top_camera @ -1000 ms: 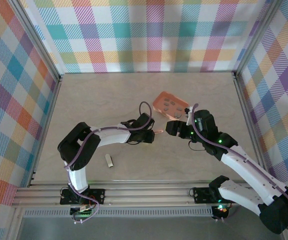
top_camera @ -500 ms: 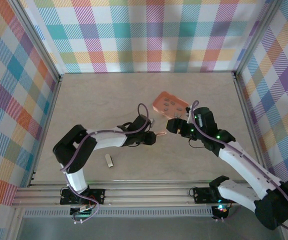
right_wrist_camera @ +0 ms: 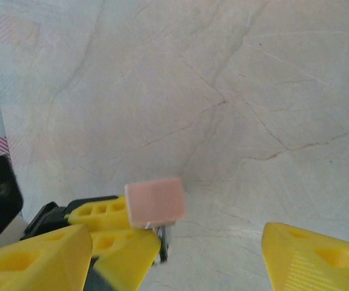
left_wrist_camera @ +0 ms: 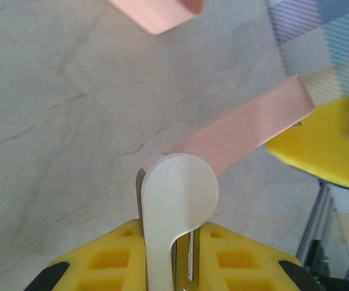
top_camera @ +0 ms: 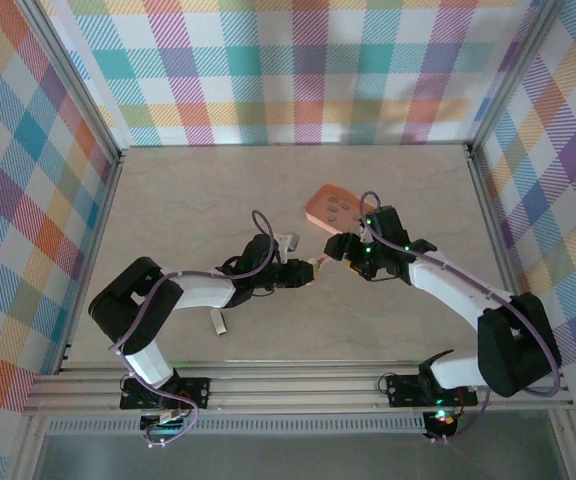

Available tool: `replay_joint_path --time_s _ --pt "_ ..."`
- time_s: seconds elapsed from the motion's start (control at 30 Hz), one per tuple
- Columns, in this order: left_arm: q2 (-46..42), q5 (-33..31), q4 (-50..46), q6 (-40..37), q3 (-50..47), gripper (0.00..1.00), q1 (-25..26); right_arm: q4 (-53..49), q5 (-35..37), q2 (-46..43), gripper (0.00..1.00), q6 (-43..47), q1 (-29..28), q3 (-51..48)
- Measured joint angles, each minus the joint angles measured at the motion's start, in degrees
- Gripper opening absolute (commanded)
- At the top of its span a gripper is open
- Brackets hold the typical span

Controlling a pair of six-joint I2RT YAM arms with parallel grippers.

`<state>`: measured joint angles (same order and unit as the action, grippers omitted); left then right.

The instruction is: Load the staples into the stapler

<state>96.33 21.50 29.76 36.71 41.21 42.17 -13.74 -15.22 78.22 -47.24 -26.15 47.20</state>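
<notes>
With the left gripper (top_camera: pixel 301 272) clamped shut on the whitish base of the pink stapler (top_camera: pixel 320 264) at mid-table and the right gripper (top_camera: pixel 341 249) wide open, empty, beside its pink top, opening appears in hand; next, pick staples (top_camera: pixel 340 207) from the salmon tray (top_camera: pixel 315 211)

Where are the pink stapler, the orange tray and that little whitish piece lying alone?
stapler (left_wrist_camera: pixel 247 130), left wrist view, on its raised pink arm.
tray (top_camera: pixel 313 208), top view, on a bare patch near its left rim.
whitish piece (top_camera: pixel 219 322), top view, on its middle.
</notes>
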Motion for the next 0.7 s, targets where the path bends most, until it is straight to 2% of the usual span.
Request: replay_joint_path --time_s 0.2,0.37,0.63,0.7 --pt "-1.27 0.98 2.32 1.46 -0.26 0.19 0.00 3.65 -1.44 2.89 0.63 -0.57 0.00 0.33" --pt "-1.51 1.22 2.03 1.46 -0.33 0.19 0.00 6.78 -3.39 4.96 0.43 -1.53 0.00 0.94" --pt "-2.03 1.20 1.95 1.46 -0.52 0.20 0.00 9.79 -5.49 4.98 0.22 -1.68 0.00 1.01" --pt "-2.12 1.14 1.88 1.46 -0.52 0.28 0.00 9.88 -5.73 4.98 0.20 -1.46 -0.09 1.01"
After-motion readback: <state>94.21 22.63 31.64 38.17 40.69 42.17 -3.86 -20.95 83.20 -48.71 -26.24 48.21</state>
